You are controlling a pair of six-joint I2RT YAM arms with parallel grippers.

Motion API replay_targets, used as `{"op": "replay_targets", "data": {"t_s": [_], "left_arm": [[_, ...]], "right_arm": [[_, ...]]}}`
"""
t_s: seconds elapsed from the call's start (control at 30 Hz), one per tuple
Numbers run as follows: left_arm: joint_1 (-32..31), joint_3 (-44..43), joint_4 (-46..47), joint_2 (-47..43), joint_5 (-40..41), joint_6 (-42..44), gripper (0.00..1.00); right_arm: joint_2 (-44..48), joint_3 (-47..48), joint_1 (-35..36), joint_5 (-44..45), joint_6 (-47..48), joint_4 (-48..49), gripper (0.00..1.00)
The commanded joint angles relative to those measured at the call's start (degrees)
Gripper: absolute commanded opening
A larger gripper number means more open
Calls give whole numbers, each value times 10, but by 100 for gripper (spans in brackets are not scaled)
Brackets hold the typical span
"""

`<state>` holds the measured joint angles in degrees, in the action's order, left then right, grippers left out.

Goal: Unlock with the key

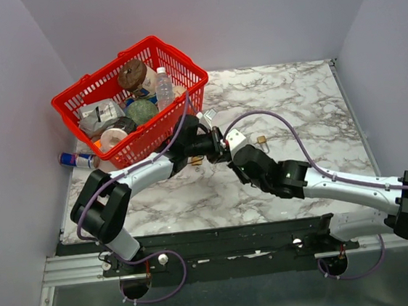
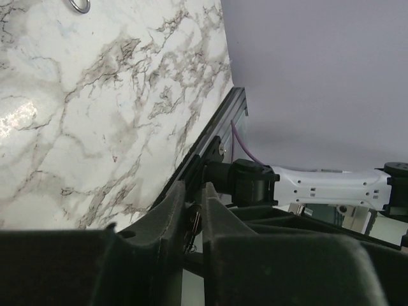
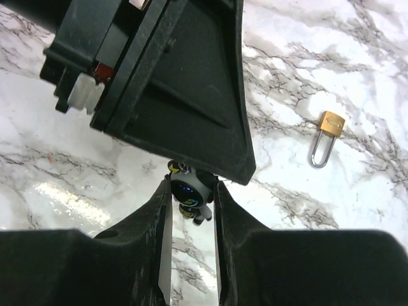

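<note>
My left gripper (image 1: 216, 138) is over the middle of the table, shut on the key (image 2: 193, 224), a thin dark piece with a bit of metal ring pinched between the fingers (image 2: 167, 217). A small white and black robot figure (image 3: 190, 191) hangs below the left gripper's body (image 3: 172, 83). My right gripper (image 3: 190, 199) meets it there, its two fingers closed against the figure's head. The brass padlock (image 3: 326, 137) with a silver shackle lies flat on the marble to the right, apart from both grippers. It also shows in the top view (image 1: 261, 140).
A red basket (image 1: 180, 60) full of groceries stands at the back left, close behind the left arm. A blue and red can (image 1: 77, 160) lies beside it. The right arm (image 2: 319, 188) and the table's front rail (image 2: 210, 137) show in the left wrist view.
</note>
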<state>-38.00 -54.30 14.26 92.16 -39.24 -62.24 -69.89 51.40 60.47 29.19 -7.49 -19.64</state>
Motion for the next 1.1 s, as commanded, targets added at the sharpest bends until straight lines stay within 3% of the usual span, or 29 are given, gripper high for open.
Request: {"op": "replay_targets", "data": {"t_s": [0.0, 0.13, 0.2, 0.23, 0.27, 0.37, 0.47, 0.63, 0.77, 0.97, 1.07], "left_arm": [[-29, 9, -6, -3, -80, 1, 4], [-24, 18, 29, -15, -82, -4, 0], [-16, 37, 66, -24, -85, -18, 0], [-14, 45, 108, -27, -85, -38, 0], [-10, 59, 129, -30, -84, -47, 0], [-1, 70, 187, -32, -88, -63, 0], [-1, 71, 220, -35, -92, -61, 0], [-1, 69, 266, -49, -101, -27, 0], [-1, 68, 282, -70, -107, 15, 0], [-1, 75, 308, -89, -116, 52, 0], [-1, 83, 384, -81, -141, 9, 0]], "right_arm": [[19, -13, -5, 40, -32, 53, 1], [39, -26, -5, 17, -52, 49, 1], [51, -39, -6, -3, -67, 49, 9], [67, -45, -5, -6, -73, 49, 20], [76, -50, -5, -13, -78, 50, 41], [124, -74, -7, -20, -97, 51, 68], [177, -99, -9, -33, -114, 55, 83], [256, -133, -47, -86, -161, 64, 91], [326, -168, -120, -224, -190, 123, 91], [377, -187, -131, -287, -217, 180, 91], [383, -194, -133, -288, -227, 191, 88]]}}
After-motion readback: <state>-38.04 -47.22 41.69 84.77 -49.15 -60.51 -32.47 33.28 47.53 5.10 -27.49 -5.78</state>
